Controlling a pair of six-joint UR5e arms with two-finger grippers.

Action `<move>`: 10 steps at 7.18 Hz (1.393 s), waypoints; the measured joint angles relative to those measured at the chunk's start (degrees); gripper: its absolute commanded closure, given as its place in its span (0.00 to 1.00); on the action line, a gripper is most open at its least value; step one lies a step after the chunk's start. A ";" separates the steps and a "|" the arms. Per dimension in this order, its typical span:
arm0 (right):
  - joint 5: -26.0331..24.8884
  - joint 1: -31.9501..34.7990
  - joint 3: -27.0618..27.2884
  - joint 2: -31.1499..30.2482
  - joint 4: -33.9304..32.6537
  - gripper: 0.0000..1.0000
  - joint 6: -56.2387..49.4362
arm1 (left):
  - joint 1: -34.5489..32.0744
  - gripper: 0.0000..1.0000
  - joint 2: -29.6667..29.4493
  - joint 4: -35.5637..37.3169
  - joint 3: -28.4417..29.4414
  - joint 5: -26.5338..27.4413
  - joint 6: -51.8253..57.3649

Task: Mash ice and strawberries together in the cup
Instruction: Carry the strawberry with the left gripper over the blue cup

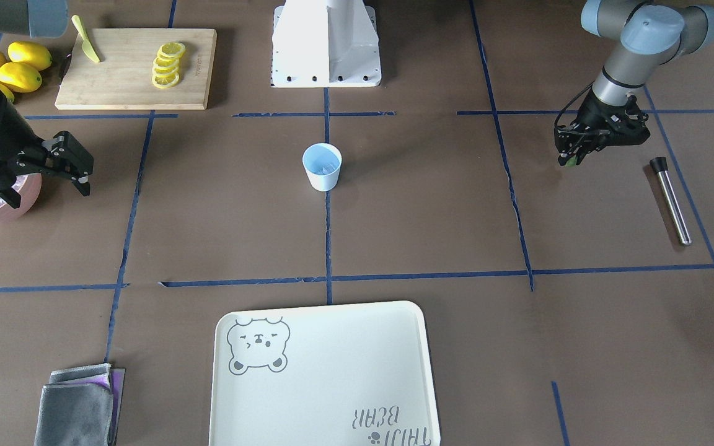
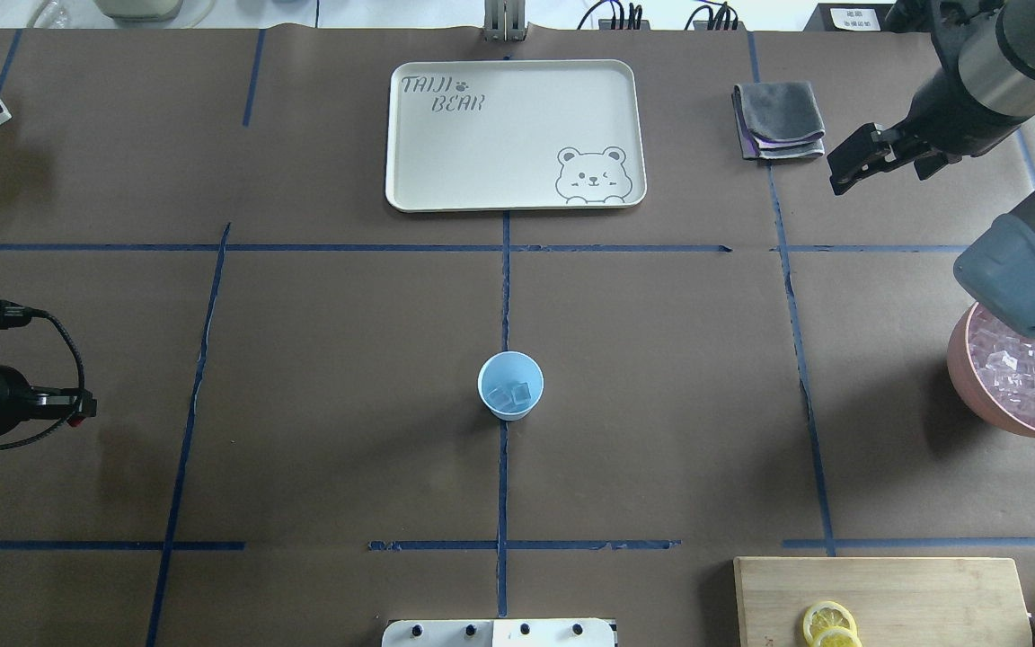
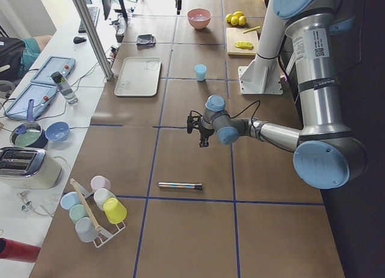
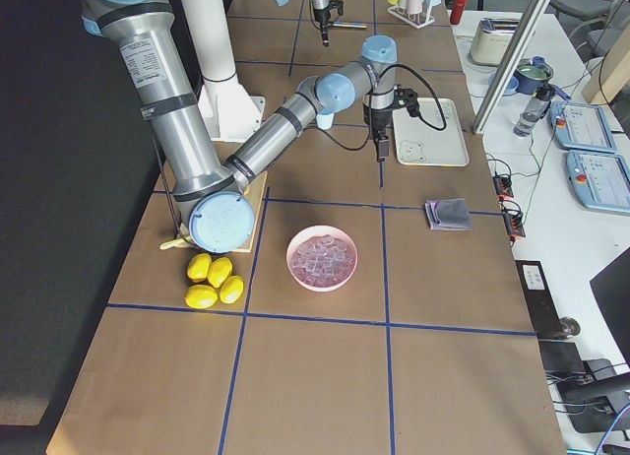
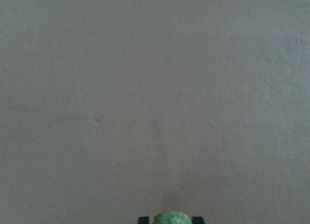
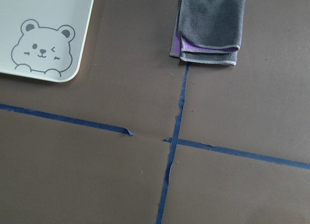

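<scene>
White outside and pale blue inside, the cup (image 1: 321, 167) is standing near the middle of the table (image 1: 425, 217), with a few clear ice cubes (image 2: 516, 394) lying in it. The left gripper (image 1: 569, 161) is hovering well apart from the cup. Its jaws are pinching a small strawberry (image 5: 171, 218), of which only the green leafy cap is showing. A metal rod (image 1: 671, 199) is lying nearby. The right gripper (image 1: 50, 193) is hanging over the table near a folded grey cloth (image 2: 778, 121), its jaws spread wide. A pink bowl (image 2: 962, 373) is holding more ice.
</scene>
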 measured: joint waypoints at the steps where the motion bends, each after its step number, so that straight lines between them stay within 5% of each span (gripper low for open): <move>1: 0.08 0.67 -0.02 -0.74 0.26 0.01 -0.26 | -0.59 1.00 0.22 2.28 -3.13 -1.51 0.02; 3: 0.22 2.85 -1.05 -4.29 4.40 0.01 -1.12 | -1.02 1.00 -4.35 14.48 -10.60 -3.16 -0.08; 6: 4.76 10.45 -7.99 -9.81 12.25 0.01 -11.21 | 0.07 1.00 -28.96 43.07 -14.16 -3.61 -4.58; 8: 10.17 18.45 -14.73 -12.22 13.27 0.01 -25.56 | 3.82 1.00 -39.94 48.63 -11.30 -3.55 -11.44; 10: 14.23 24.40 -20.48 -14.10 13.40 0.01 -36.97 | 6.27 1.00 -45.86 44.07 -5.19 -3.45 -17.94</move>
